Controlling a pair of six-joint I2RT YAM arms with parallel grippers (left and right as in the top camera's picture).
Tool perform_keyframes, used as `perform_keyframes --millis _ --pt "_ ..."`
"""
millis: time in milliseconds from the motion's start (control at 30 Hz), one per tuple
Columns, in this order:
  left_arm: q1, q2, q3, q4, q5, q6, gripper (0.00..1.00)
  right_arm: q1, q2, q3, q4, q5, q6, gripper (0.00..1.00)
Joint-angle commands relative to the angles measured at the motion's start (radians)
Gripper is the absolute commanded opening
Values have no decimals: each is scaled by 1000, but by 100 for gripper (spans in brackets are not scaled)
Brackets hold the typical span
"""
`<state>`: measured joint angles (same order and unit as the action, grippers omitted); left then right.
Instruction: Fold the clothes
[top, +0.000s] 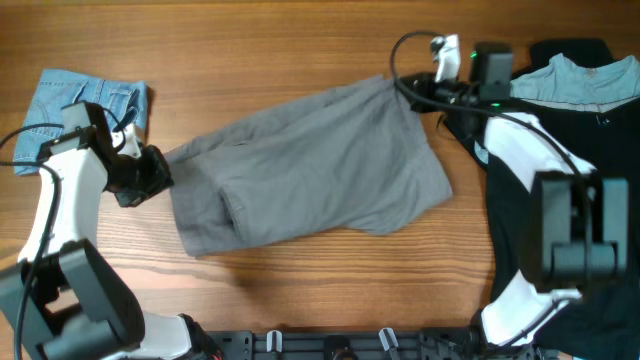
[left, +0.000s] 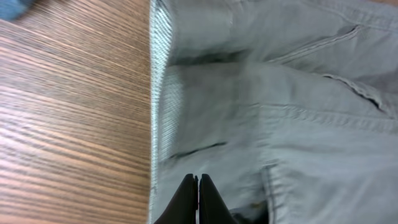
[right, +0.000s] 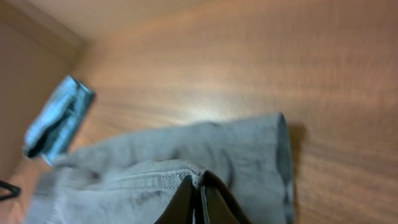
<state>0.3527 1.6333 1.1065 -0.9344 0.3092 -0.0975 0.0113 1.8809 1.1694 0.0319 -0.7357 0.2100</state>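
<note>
Grey pants (top: 310, 165), spread on counter (top: 300, 40): left claw (left: 198, 183) shut but empty just above one end, right claw (right: 198, 186) clamped on opposite corner.

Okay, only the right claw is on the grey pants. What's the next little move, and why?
Probably lift the right claw slightly and keep its end stretched away from the left claw while the left claw opens to grip. The left is shut on nothing and only the right holds the pants, which lie stretched out between them.
</note>
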Motion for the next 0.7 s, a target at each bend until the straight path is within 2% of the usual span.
perform_keyframes --millis 0,33,67,100,167,233,267,333,367,533,600,667 --pt "14 -40 14 6 8 16 6 -11 -68 9 23 -50 55 4" --pt "13 -34 12 14 5 16 18 -11 -67 9 20 -48 54 4" --pt "11 -28 7 27 5 16 39 -11 -67 9 20 -47 54 4" --pt "11 -16 0 47 10 15 50 -11 -67 9 24 -46 54 4" --pt "9 11 -21 85 63 16 57 -11 -67 9 23 -39 54 4" --pt "5 57 -42 119 76 16 55 -11 -67 9 23 -39 54 5" --pt "3 74 -43 127 77 15 51 -11 -67 9 23 -38 54 5" --pt "3 106 -43 150 134 15 33 -10 -67 9 20 -13 55 5" --pt "3 114 -43 158 151 15 30 -9 -67 9 20 -11 54 5" --pt "3 134 -43 176 192 12 28 -9 -67 9 20 -11 55 5" --pt "3 134 -43 203 197 9 32 -9 -67 9 19 -11 55 5" --pt "3 134 -43 244 199 4 31 -9 -67 9 19 -11 55 5"
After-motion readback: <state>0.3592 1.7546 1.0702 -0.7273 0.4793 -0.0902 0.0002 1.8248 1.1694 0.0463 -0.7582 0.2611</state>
